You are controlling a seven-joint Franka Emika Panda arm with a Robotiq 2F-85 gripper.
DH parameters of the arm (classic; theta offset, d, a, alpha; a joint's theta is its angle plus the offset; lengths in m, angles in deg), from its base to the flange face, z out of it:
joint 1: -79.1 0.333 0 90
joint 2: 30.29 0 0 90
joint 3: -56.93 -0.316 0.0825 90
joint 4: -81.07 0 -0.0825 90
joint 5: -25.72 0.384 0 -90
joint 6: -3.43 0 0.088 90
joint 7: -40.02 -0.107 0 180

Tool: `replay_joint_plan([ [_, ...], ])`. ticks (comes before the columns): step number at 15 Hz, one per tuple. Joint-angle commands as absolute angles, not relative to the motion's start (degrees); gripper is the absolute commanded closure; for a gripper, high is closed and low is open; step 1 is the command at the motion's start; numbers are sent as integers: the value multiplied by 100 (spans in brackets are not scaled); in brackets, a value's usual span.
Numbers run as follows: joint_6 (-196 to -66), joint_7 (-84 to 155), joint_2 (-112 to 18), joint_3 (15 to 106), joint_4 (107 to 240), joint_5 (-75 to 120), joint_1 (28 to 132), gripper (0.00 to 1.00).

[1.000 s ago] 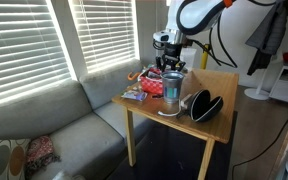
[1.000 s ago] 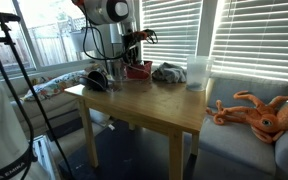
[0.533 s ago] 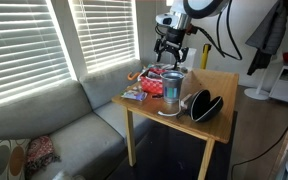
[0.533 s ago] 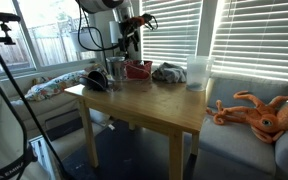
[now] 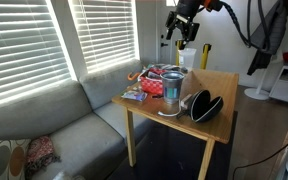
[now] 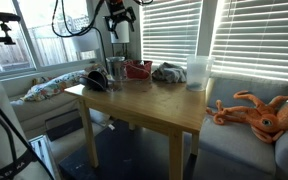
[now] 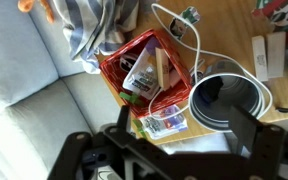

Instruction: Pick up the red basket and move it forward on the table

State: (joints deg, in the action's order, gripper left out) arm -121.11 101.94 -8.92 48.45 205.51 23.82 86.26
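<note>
The red basket (image 7: 144, 70) stands on the light-brown wooden table (image 7: 224, 40), with small packets and a card inside it. In an exterior view the basket (image 6: 137, 69) sits at the table's (image 6: 159, 100) far side, next to the metal cup (image 6: 115, 73). My gripper (image 7: 179, 140) hangs high above the basket and the cup (image 7: 224, 100), open and holding nothing. Its dark fingers (image 7: 246, 125) frame the bottom of the wrist view. In both exterior views the gripper (image 5: 181, 25) (image 6: 119, 14) is well clear of the table top (image 5: 219, 85).
A black oval case (image 5: 204, 105) lies by the cup (image 5: 172, 85). A grey striped cloth (image 7: 89, 25), a white cable (image 7: 179, 30) and a colourful packet (image 7: 162, 123) surround the basket. A grey sofa (image 5: 54, 125) borders the table; an orange plush octopus (image 6: 259, 112) lies on it.
The gripper has opened wide and risen straight up from the basket to well above the table. The basket stays on the table.
</note>
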Motion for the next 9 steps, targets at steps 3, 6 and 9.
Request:
replay_joint_plan([
  [3, -11181, 7997, 71, 4642, 20895, 1931, 8717, 0],
  [6, -10504, 6993, 491, 4632, 21088, 1950, 8839, 0],
  [9, -9798, 6087, 653, 4668, 21123, 2076, 8963, 0],
])
